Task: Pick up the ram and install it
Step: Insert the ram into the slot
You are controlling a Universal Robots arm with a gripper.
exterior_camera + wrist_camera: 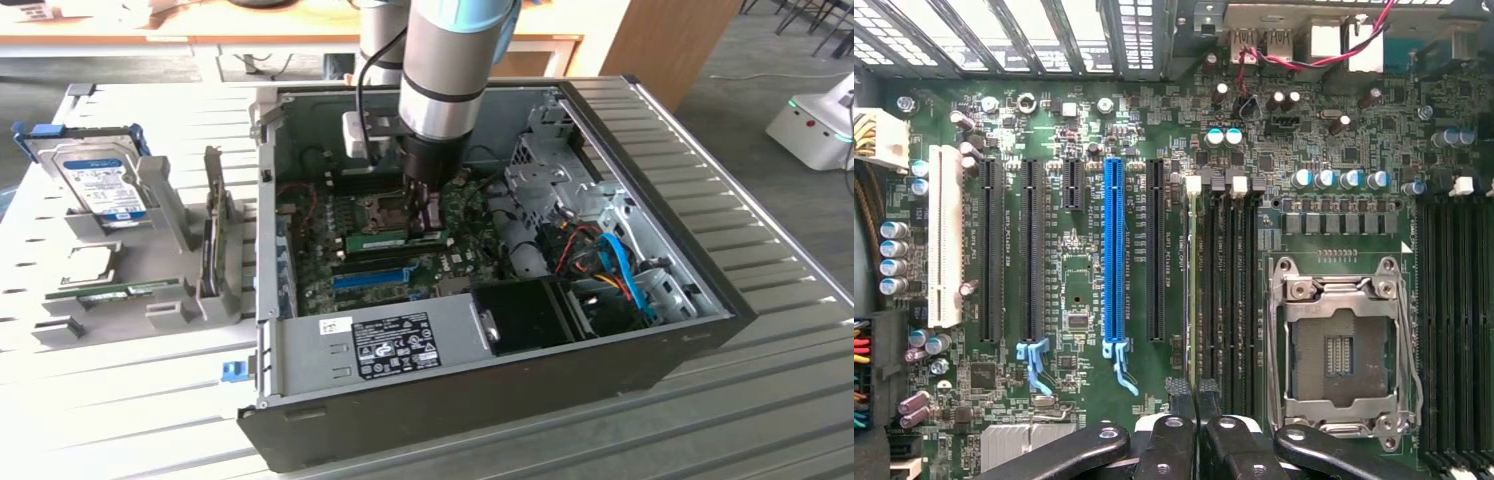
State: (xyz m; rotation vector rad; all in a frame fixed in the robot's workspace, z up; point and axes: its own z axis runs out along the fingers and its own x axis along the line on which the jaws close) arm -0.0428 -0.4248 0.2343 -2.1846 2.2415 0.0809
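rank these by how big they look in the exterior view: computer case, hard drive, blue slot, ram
1. computer case
2. hard drive
3. blue slot and ram look about alike; the ram is partly hidden, so unranked

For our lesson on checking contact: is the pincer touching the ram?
Touching. The wrist view shows the pincer shut on the ram, whose thin edge ends inside its grip.

No text is reading legibly. Tiny print is showing on the black label (391, 345) and beside the blue slot (1115, 250).
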